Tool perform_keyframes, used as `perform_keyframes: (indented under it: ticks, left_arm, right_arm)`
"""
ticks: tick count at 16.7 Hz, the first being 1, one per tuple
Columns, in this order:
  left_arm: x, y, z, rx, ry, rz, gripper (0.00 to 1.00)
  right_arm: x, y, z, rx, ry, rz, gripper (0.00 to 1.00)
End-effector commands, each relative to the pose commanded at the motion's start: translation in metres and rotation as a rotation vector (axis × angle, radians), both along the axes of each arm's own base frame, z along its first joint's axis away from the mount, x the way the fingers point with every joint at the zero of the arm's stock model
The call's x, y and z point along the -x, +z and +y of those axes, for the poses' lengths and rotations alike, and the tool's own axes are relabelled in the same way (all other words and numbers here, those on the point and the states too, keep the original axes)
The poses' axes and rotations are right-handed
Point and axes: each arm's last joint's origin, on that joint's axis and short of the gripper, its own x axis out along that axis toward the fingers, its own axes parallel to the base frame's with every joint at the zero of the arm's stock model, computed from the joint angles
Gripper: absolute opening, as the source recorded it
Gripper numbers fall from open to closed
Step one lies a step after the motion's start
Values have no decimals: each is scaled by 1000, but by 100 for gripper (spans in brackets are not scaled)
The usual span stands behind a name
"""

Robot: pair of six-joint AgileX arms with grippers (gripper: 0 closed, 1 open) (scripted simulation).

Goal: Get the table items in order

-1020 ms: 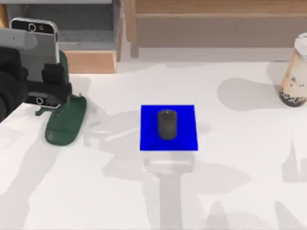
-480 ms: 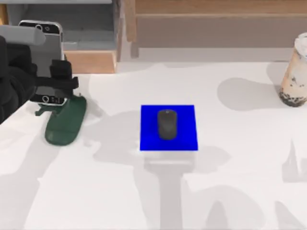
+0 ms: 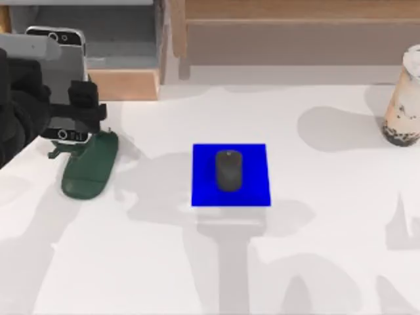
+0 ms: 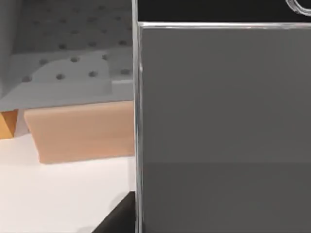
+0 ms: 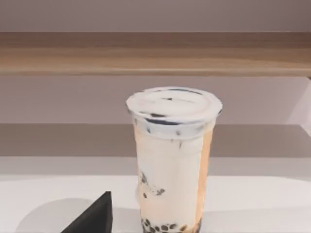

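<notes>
Left gripper (image 3: pixel 65 105) pinches the smartphone (image 3: pixel 64 79) above the phone stand (image 3: pixel 88 167) near the table's (image 3: pixel 315 262) left edge. Misaligned lowering could topple the stand.

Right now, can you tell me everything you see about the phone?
The smartphone is slim, with a flat grey screen, black bezels at its two ends and a thin silvery edge, which shows close up in the left wrist view. It stands upright at the table's far left, its lower end at the top of the dark green phone stand. The left gripper is shut on the phone's lower half, one black finger lying across the screen.
</notes>
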Motion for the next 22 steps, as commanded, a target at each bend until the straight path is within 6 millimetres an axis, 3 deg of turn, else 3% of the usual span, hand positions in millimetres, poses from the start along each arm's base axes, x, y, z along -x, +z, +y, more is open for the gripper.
perform_keyframes:
  ticks: [6, 16, 22]
  left_arm:
    - [0, 0, 0, 0, 0, 0, 98]
    - [1, 0, 0, 0, -1, -2, 100]
    - [23, 6, 1, -2, -5, -30, 100]
  right_arm:
    - [0, 0, 0, 0, 0, 0, 100]
    - [0, 0, 0, 0, 0, 0, 100]
    - [0, 0, 0, 0, 0, 0, 100]
